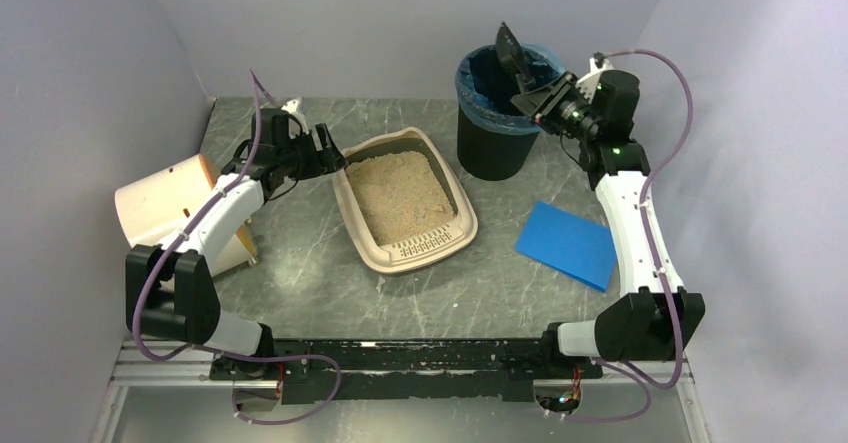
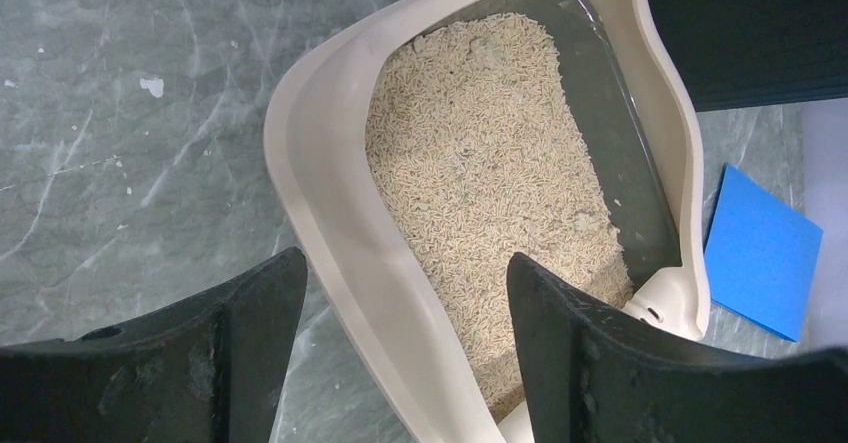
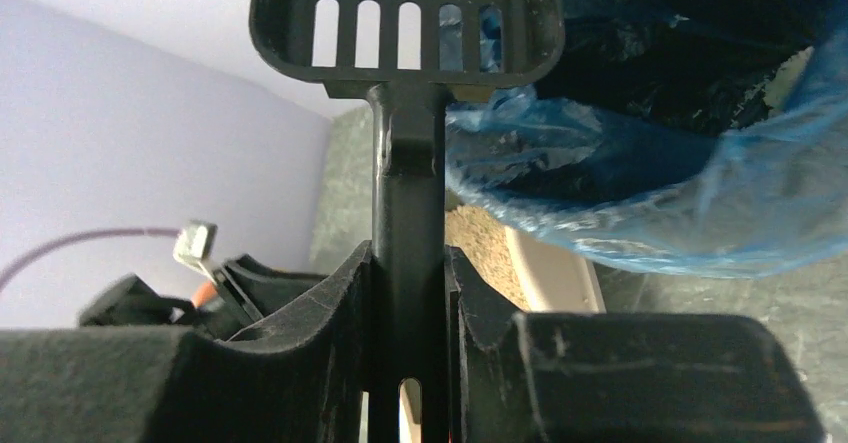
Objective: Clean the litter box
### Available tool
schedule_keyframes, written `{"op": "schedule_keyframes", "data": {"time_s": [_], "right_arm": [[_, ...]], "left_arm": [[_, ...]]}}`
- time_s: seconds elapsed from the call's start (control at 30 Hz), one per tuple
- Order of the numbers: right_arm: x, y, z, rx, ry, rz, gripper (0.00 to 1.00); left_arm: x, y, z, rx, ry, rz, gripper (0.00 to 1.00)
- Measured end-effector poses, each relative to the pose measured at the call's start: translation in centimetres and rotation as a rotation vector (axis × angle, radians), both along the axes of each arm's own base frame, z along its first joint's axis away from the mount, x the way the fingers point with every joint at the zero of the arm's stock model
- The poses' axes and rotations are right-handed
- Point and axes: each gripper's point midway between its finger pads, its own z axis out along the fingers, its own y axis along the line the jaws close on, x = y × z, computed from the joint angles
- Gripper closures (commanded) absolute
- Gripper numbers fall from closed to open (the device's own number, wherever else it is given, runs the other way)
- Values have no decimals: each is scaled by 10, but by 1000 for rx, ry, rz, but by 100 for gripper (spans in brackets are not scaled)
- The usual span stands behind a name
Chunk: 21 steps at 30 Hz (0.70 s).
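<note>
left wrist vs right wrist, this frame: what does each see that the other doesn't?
Left wrist only: the litter almost whole, the blue mat, and the left jaws open with the box's rim showing between them. Right wrist only: the black slotted scoop clamped in the right jaws, and the blue bin liner. Both: the litter box, only a sliver in the right wrist view, and the table.

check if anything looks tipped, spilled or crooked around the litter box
The cream drum on the table, far left, seems to lie on its side. The litter box sits askew to the table edge, its litter spread fairly evenly across it.
</note>
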Motion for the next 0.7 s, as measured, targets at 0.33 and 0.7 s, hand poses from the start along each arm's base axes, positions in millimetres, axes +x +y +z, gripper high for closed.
{"op": "schedule_keyframes", "data": {"time_s": [0.33, 0.7], "right_arm": [[-33, 68, -3, -322, -77, 134, 100], [-102, 139, -76, -624, 22, 406, 100]], "left_arm": [[10, -2, -32, 5, 89, 12, 21], [25, -10, -73, 56, 171, -6, 42]]}}
